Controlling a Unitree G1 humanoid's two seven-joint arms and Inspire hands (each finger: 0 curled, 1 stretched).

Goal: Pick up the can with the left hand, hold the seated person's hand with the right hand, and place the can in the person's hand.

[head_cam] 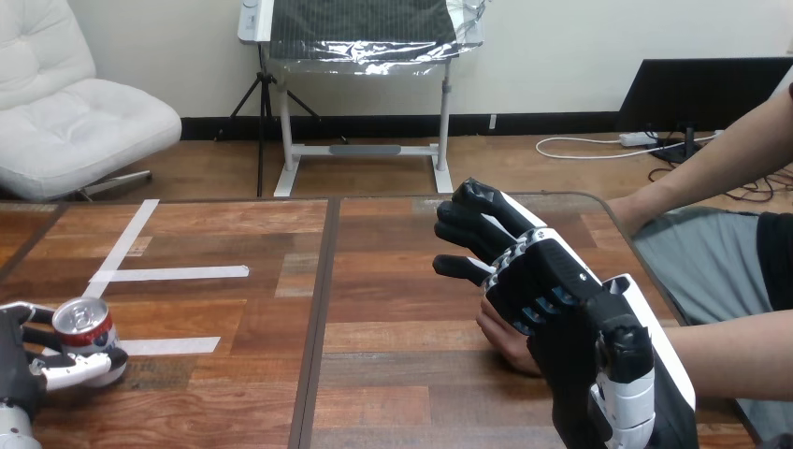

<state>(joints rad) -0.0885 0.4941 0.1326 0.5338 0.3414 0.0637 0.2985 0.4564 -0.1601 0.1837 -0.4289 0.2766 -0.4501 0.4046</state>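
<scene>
A red and silver can (86,329) stands on the wooden table (402,374) at the near left edge. My left hand (21,360) is beside it, with fingers and thumb curled round the can's lower part. At the right, my right hand (535,281) lies over the person's hand (508,342), its fingers stretched out and pointing away from me. The person's hand shows just under my palm, resting on the table. I cannot see any finger or thumb curled round it.
The person's forearm (739,341) comes in from the right edge. Their other arm (711,159) rests at the table's far right corner. White tape strips (168,274) mark the left part of the table.
</scene>
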